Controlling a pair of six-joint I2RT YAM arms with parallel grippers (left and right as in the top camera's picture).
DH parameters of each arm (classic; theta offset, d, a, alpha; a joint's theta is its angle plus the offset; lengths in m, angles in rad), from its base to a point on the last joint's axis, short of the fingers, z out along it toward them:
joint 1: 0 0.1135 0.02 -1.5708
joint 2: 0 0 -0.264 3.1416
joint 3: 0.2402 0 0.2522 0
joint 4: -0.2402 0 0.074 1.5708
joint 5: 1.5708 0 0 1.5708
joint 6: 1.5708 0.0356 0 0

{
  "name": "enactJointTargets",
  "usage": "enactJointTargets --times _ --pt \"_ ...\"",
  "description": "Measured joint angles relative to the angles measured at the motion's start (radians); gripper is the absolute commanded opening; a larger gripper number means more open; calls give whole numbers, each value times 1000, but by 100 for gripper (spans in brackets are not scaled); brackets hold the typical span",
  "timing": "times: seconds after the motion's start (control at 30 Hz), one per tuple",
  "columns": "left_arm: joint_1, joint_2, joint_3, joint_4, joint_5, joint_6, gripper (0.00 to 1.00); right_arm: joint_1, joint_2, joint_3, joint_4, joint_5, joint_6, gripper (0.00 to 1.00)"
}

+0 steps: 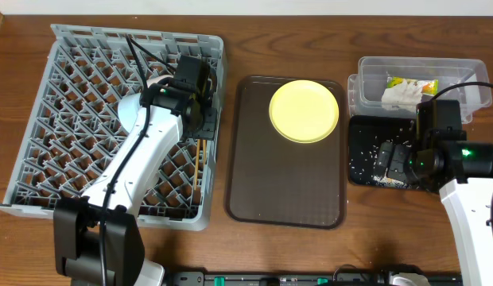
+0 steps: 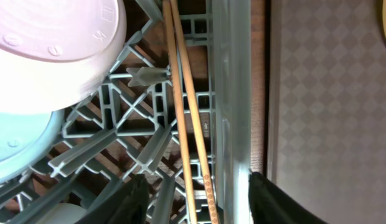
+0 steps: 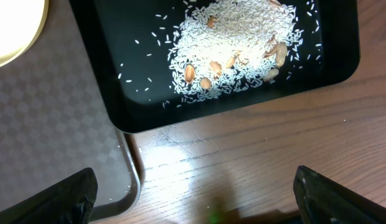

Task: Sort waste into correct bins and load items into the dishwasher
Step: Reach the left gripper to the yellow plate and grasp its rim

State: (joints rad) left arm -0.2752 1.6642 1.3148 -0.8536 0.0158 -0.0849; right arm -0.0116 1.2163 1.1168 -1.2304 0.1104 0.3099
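The grey dishwasher rack (image 1: 79, 95) fills the table's left. My left gripper (image 1: 200, 119) hangs by its right wall, open. In the left wrist view the wooden chopsticks (image 2: 183, 112) lie on the lattice beside the rack wall (image 2: 233, 93), loose between my left gripper's (image 2: 199, 208) spread fingers. A white bowl (image 2: 56, 50) and a light blue bowl (image 2: 18, 143) rest upside down to their left. The yellow-green plate (image 1: 304, 111) sits on the brown tray (image 1: 286, 175). My right gripper (image 1: 397, 159) is open by the black tray (image 1: 362, 135), which holds rice crumbs (image 3: 230, 43).
The clear tub (image 1: 374, 67) at the back right holds the printed wrapper (image 1: 413, 83) and the white tissue (image 1: 399, 97). In the right wrist view my right gripper (image 3: 199, 205) hangs over bare wood between the brown tray's corner (image 3: 56, 124) and the black tray (image 3: 112, 56).
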Motion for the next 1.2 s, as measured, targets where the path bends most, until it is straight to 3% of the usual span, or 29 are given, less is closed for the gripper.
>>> enactJointTargets --times 0.3,0.47,0.8,0.97,1.2 --pt "-12 -139 30 29 78 0 63 0 0 0 8 0 0 99" --pt "-115 -175 50 110 127 34 72 0 0 0 11 0 0 99" --pt "-354 54 50 390 147 153 79 0 0 0 11 0 0 99" --pt "-411 206 50 479 151 169 84 0 0 0 8 0 0 99" --pt "-440 370 50 561 158 172 84 0 0 0 5 0 0 99"
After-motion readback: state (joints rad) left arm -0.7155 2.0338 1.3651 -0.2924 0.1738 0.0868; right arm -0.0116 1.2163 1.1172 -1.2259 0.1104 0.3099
